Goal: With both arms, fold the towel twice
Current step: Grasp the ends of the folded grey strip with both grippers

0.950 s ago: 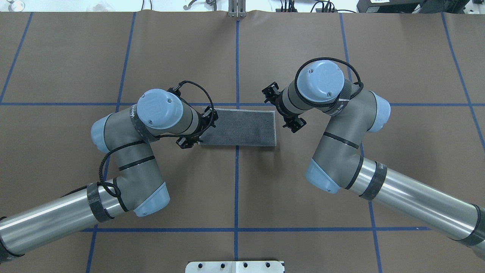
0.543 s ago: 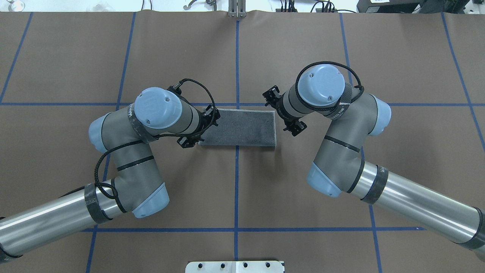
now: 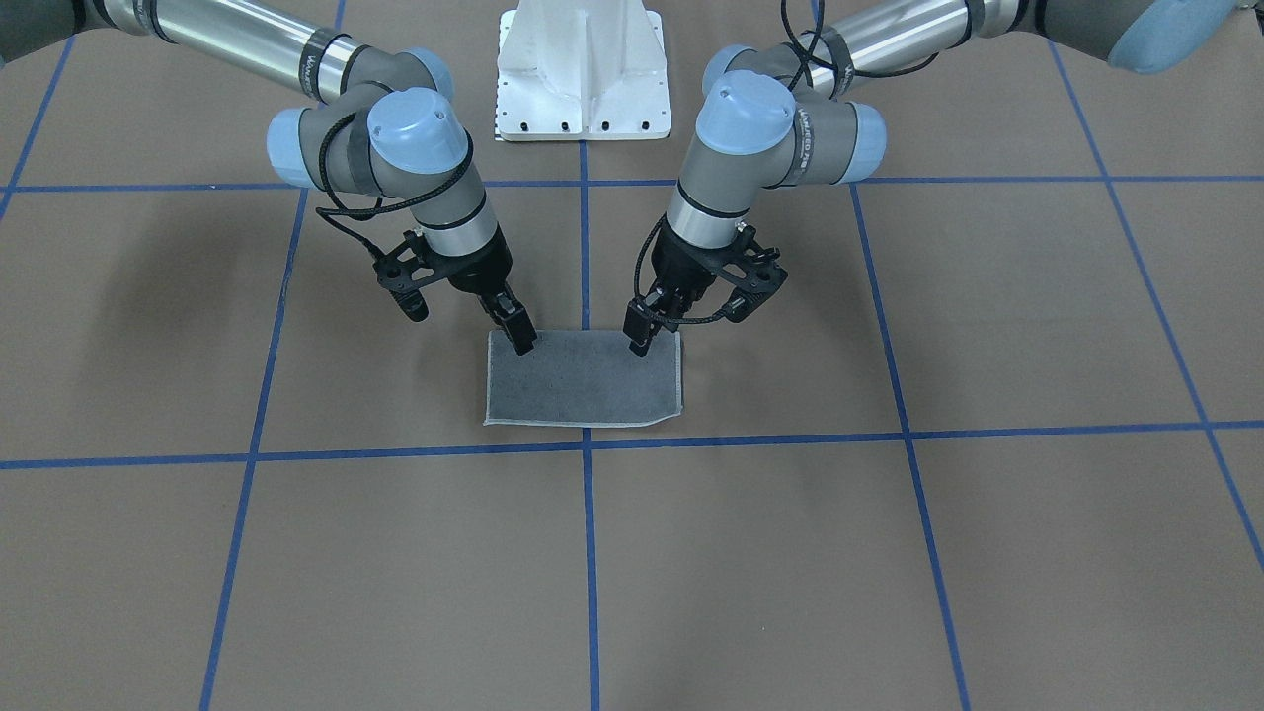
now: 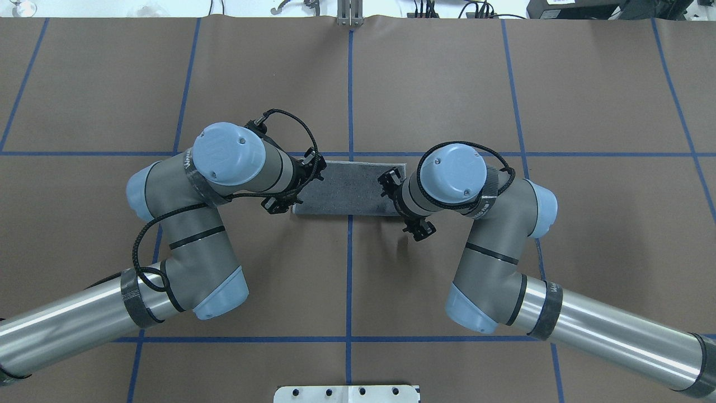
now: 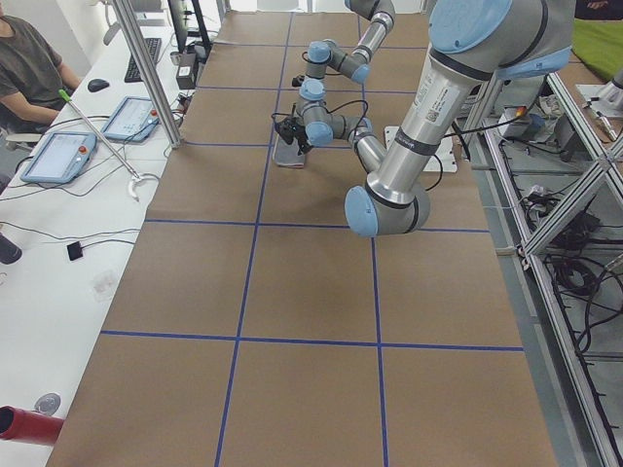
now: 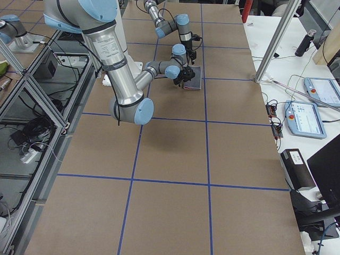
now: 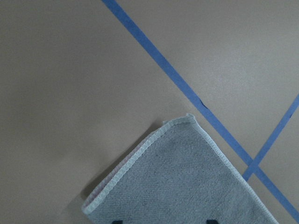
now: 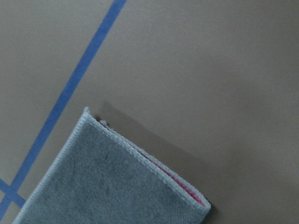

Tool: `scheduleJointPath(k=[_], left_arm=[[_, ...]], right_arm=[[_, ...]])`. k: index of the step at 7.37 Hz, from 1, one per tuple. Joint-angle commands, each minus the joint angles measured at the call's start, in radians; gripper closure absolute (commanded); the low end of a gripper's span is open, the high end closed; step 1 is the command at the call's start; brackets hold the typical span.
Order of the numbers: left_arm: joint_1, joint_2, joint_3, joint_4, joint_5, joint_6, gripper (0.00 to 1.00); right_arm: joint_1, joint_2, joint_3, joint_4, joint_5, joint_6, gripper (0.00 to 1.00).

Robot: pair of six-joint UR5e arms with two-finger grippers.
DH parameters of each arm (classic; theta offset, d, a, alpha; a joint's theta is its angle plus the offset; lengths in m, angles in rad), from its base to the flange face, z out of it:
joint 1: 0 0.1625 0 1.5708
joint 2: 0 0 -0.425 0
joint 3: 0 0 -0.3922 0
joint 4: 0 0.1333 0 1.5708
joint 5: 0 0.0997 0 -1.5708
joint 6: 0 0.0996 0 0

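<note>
Brown table cover (image 4: 358,84) with blue tape lines (image 4: 350,101) fills the scene. On the left, the left gripper (image 3: 639,343) is down at one robot-side corner of the towel (image 4: 347,187), its two tips apart and gripping nothing. The towel lies flat across the centre line, a grey strip with pink at one edge. On the right, the right gripper (image 3: 520,338) is at the other robot-side corner; its fingers stand wide apart, gripping nothing.
</note>
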Motion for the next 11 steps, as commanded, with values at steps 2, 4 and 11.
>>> scheduleJointPath(k=[2,4,11], left_arm=[[0.000,0.002,-0.001,0.000,0.000,0.000,0.32],[0.000,0.007,-0.001,0.000,0.000,0.000,0.32],[0.000,0.014,-0.008,0.000,0.000,0.002,0.32]], right_arm=[[-0.006,0.000,-0.005,0.000,-0.003,0.004,0.24],[-0.006,-0.005,-0.007,0.000,-0.010,0.002,0.37],[-0.003,-0.009,0.025,-0.001,-0.013,-0.002,1.00]])
